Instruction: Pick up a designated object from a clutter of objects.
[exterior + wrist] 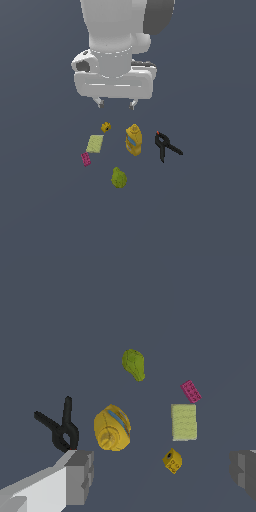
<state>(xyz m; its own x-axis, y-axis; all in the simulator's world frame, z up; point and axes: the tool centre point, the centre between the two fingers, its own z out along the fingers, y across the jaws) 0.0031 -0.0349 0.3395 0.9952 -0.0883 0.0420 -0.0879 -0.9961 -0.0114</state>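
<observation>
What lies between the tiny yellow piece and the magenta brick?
The pale green flat pad lies between the tiny yellow piece and the magenta brick, touching neither. Both views show it.

You see a matt, studded magenta plastic-looking brick [86, 159], a smooth yellow bottle [133, 140] with a faint sheen and a blue label, a ridged pale green flat pad [94, 144], a dull black clamp [165, 146], a faceted matt green pear-shaped fruit [118, 178] and the satin white-shelled gripper [116, 104].
</observation>
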